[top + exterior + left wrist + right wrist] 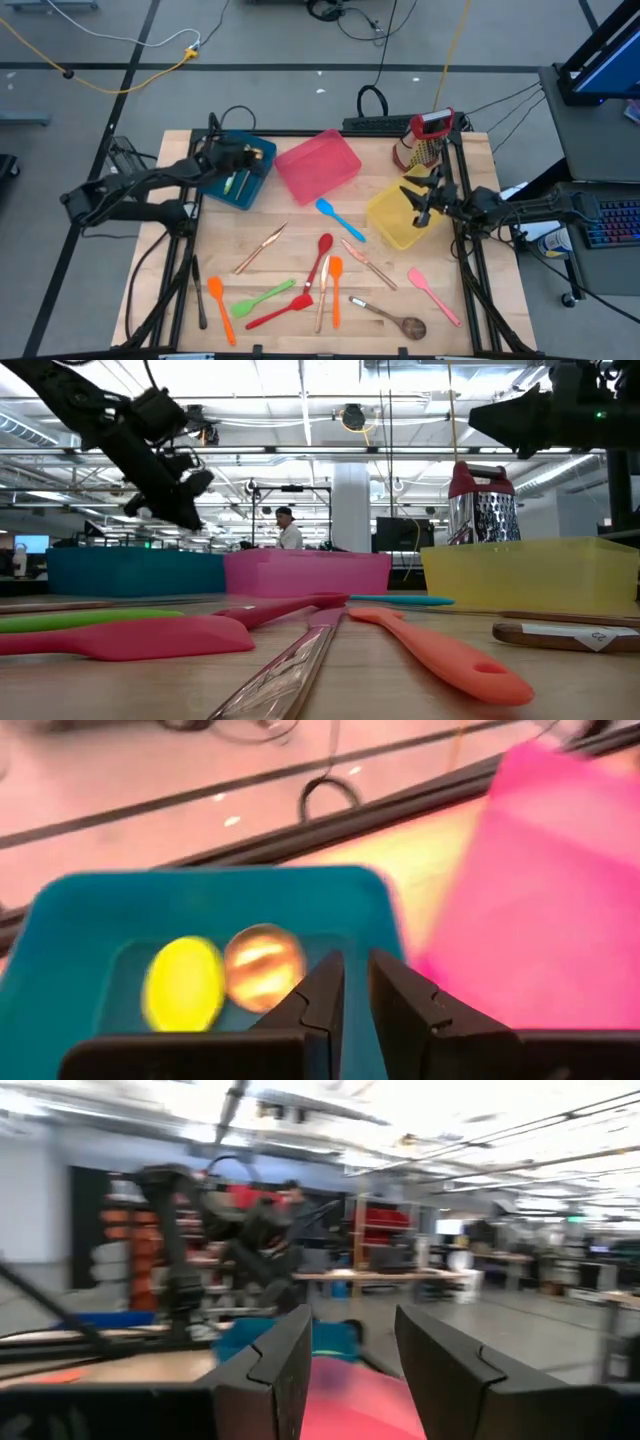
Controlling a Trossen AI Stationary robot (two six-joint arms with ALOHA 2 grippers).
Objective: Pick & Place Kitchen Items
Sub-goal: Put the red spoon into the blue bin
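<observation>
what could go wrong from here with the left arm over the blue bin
1. The left pincer hangs over the blue bin with its jaws nearly closed and nothing visible between them; a descent could strike the green spoon and copper spoon already inside.
2. The pink bin sits right beside the blue one, so a sideways swing might shove it.
3. The right pincer is open over the yellow bin and could clip its wall.

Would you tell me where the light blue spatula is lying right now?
In the high view, the light blue spatula lies mid-table, between the pink bin and the yellow bin.
</observation>
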